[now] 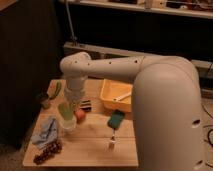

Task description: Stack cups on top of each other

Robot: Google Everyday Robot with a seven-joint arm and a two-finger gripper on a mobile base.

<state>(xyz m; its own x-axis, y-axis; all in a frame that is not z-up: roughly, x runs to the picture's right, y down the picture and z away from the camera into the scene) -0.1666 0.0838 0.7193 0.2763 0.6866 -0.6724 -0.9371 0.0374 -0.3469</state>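
Note:
My gripper [70, 103] hangs from the white arm over the left part of the wooden table [90, 150]. It is shut on the light green cup [65, 111], which is tilted. The cup's lower end sits in or just above the wide white cup [69, 124] standing on the table. The smaller dark cup [45, 100] stands apart at the table's left edge. A small orange fruit [80, 115] lies right beside the white cup.
A yellow tub [116, 95] with a white utensil stands at the back right. A green sponge [116, 119] and a fork [111, 142] lie in front of it. A blue cloth [47, 129] and grapes [47, 151] lie front left. The big white arm [165, 100] fills the right.

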